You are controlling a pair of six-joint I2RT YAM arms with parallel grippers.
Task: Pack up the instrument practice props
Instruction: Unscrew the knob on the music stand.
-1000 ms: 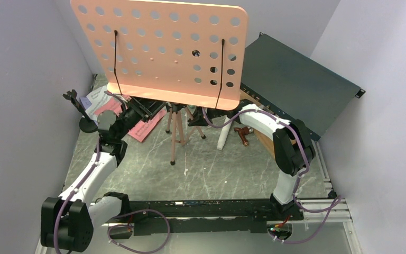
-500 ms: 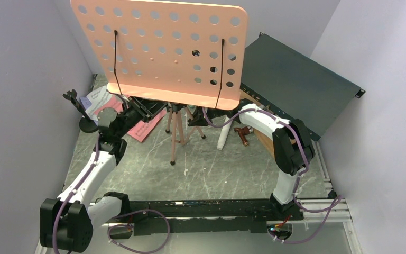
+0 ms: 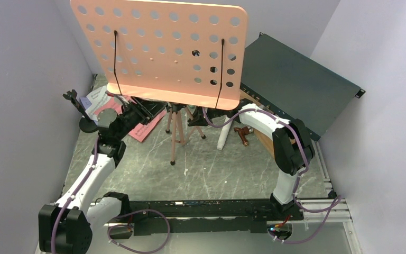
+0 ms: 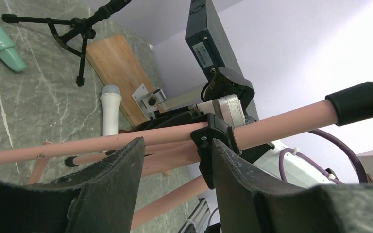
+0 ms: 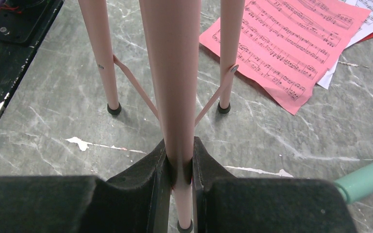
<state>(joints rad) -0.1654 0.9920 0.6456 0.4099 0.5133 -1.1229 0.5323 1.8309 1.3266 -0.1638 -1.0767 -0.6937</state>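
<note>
The pink music stand (image 3: 158, 53) stands upright toward the far edge of the table (image 3: 232, 169), not yet folded. The right gripper (image 5: 179, 170) is clamped on one of its legs, partway up. The left gripper (image 4: 177, 145) has its jaws apart, gripping nothing, with the black collar (image 4: 216, 141) higher on the stand's pole framed between them. The step looks like collapsing the stand. Next, the left jaws probably need to close squarely on the collar and loosen it while the right one steadies the leg.

Bright, even light with soft, faint shadows.
</note>
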